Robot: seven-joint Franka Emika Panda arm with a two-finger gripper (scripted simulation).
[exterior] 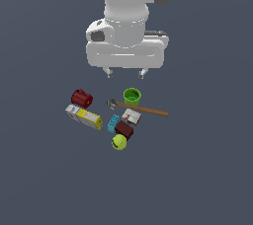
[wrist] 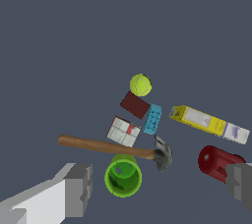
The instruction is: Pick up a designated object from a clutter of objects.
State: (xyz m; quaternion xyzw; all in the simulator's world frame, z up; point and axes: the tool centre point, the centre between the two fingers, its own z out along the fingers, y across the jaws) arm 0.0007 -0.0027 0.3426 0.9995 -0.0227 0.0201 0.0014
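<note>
Approach step: the gripper is hanging above the counter with fingers spread, holding nothing. The green cup is sitting upright at frame centre, touching the hammer handle. Next: descending squarely over the cup without snagging that handle.

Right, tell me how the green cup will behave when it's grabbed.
The green cup looks hollow and thin-walled, so probably light. Its smooth flared walls may slip upward through the gripper. The hammer handle seems to lie against it and might shift.
</note>
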